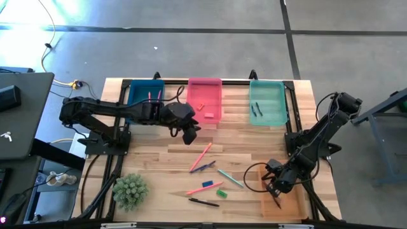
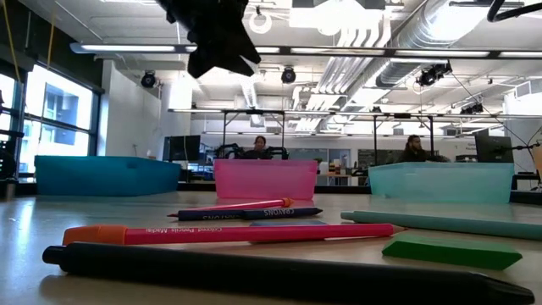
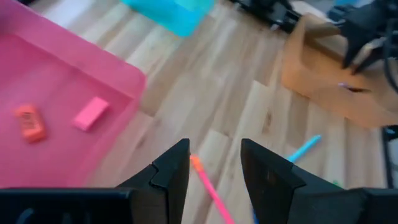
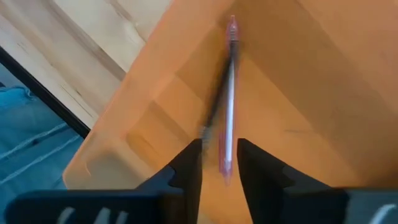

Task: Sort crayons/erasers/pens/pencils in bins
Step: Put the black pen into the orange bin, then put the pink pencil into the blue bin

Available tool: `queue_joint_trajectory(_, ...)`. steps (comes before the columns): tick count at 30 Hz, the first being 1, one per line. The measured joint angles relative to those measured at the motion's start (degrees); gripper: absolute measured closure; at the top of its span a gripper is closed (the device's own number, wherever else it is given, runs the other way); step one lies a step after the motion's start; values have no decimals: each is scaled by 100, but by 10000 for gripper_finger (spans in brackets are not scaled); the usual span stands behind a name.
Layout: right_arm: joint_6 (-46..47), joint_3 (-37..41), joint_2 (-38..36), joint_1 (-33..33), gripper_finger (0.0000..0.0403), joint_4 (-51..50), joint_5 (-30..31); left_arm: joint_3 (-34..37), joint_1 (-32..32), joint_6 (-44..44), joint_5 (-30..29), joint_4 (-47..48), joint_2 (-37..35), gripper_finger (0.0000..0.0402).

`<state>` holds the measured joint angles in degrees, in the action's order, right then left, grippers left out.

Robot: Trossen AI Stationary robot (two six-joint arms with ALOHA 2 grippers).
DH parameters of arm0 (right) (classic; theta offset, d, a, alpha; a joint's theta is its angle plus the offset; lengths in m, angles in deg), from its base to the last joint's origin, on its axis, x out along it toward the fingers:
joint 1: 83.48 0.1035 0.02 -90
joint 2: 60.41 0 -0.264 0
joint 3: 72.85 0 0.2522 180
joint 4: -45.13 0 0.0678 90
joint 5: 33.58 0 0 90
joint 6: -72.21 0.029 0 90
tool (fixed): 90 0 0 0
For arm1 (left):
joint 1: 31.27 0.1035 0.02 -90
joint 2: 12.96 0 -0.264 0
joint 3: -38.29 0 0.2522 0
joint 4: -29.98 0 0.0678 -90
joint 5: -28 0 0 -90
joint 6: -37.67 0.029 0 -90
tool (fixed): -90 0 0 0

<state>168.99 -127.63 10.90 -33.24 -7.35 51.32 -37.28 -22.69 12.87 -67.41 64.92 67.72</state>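
Closest to my low camera lies a dark pen (image 2: 254,269), flat on the wood. Just behind it is an orange-and-pink coloured pencil (image 2: 229,233), and a green eraser (image 2: 451,252) sits off at 3 o'clock from that.

Reading the overhead view as a clock with the far table edge at 12, the blue bin (image 1: 137,95) is at 11. The pink bin (image 1: 216,89) is at 12, the teal bin (image 1: 273,117) at 1, and the orange bin (image 1: 296,203) down at 5.

My left gripper (image 1: 189,135) hovers over bare wood just off the pink bin's 7 o'clock corner. Its fingers are spread with nothing between them, and a pink pencil lies on the table below. Through its wrist camera I see an orange eraser (image 3: 30,122) and a pink eraser (image 3: 91,113) lying apart on the pink bin's floor.

My right gripper (image 1: 275,191) is over the orange bin. Its fingers are parted wider than the pink pen (image 4: 229,93) below them, which lies along the bin's floor with its near end in the gap. I cannot tell whether either finger touches it.

A blue eraser (image 1: 207,184) lies loose on the table at 6 o'clock from centre, near the green one, among several sticks. A green spiky plant (image 1: 130,191) stands at 8 o'clock.
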Motion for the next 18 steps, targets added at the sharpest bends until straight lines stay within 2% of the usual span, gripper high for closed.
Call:
queue_joint_trajectory(3, 117, 0, 0, 0, 291, 14, -2, -71, 2, -42, -268, 149, 0, 271)
queue_joint_trajectory(8, 222, 0, -89, 0, 285, 42, 242, -69, 2, -298, -281, 270, 35, 271)
queue_joint_trajectory(13, 225, -4, -229, -2, 285, 40, 591, -95, 47, -445, -99, 353, 36, 271)
queue_joint_trajectory(18, 239, -4, -405, -38, 284, 8, 700, -596, 166, -380, 81, 790, 37, 271)
